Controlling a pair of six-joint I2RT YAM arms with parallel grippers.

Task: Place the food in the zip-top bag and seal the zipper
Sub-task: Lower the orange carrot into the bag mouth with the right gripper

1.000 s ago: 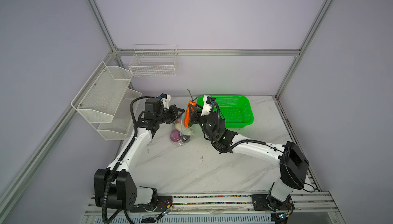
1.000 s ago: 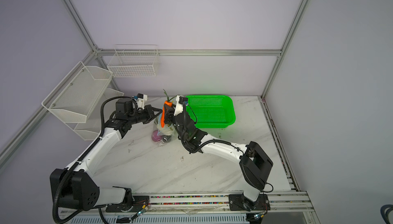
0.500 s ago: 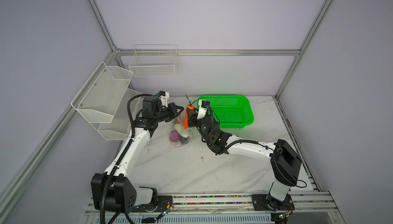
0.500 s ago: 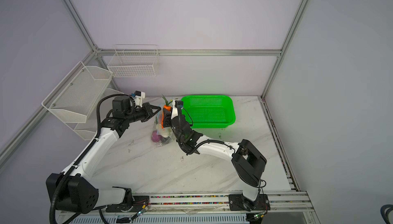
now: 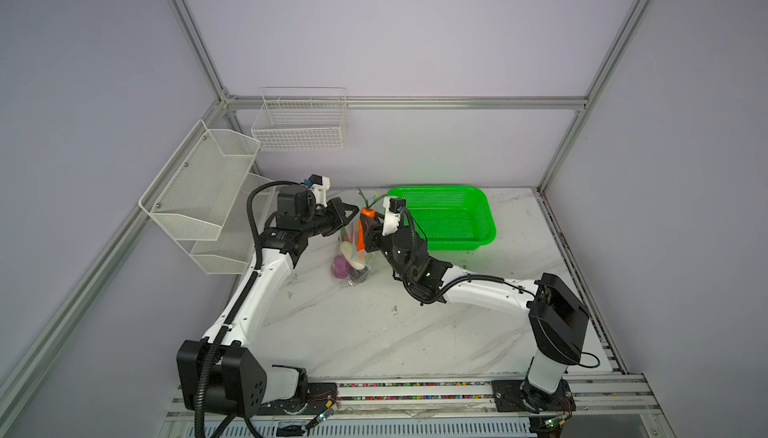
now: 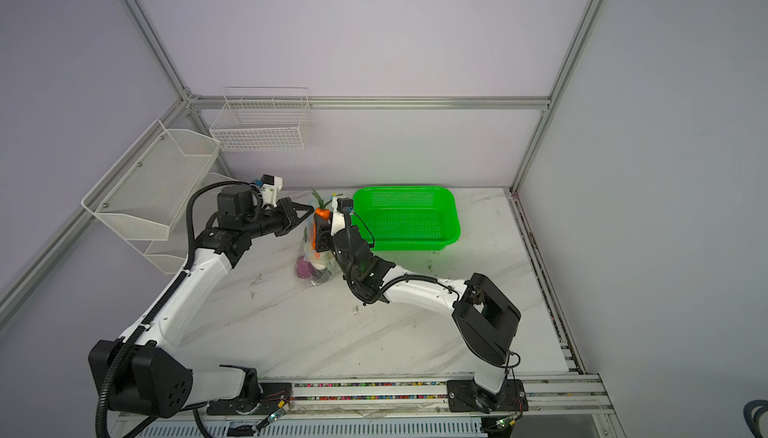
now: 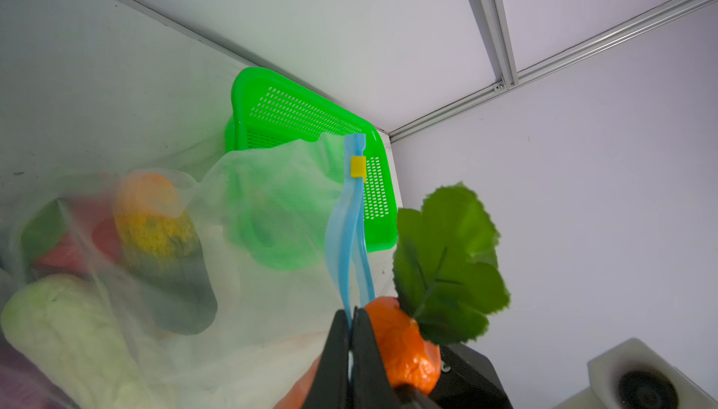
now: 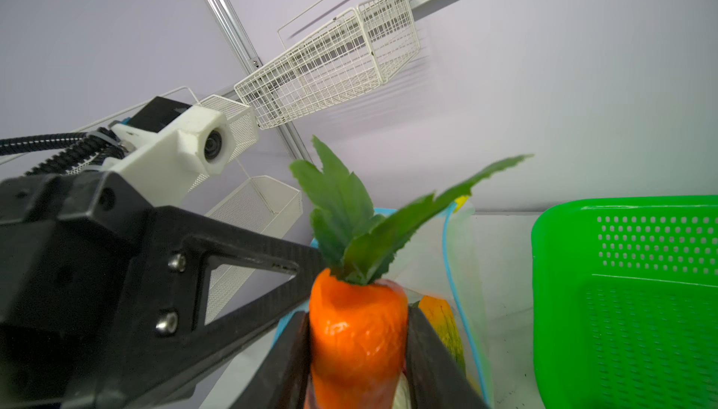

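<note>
The clear zip-top bag (image 5: 348, 267) (image 6: 312, 274) hangs upright from its light blue zipper (image 7: 349, 232), its yellow slider (image 7: 358, 166) at the far end. My left gripper (image 7: 352, 312) (image 5: 355, 209) is shut on that strip and holds the mouth up. Inside lie food pieces: corn (image 7: 155, 224), a white oblong (image 7: 58, 329) and a purple onion (image 5: 340, 267). My right gripper (image 8: 357, 312) (image 5: 365, 228) holds the orange carrot (image 8: 357, 329) (image 6: 318, 228), its green leaves (image 7: 447, 263) up, at the bag's mouth right beside the left fingertips.
The green perforated basket (image 5: 449, 217) (image 8: 621, 290) stands just right of the bag at the back of the marble table (image 5: 374, 332). White wire racks (image 5: 199, 190) (image 8: 330, 61) hang on the left and back walls.
My right gripper has carried the carrot slightly left and down, into the bag's mouth. My left gripper has kept its hold on the zipper strip and shifted a little.
</note>
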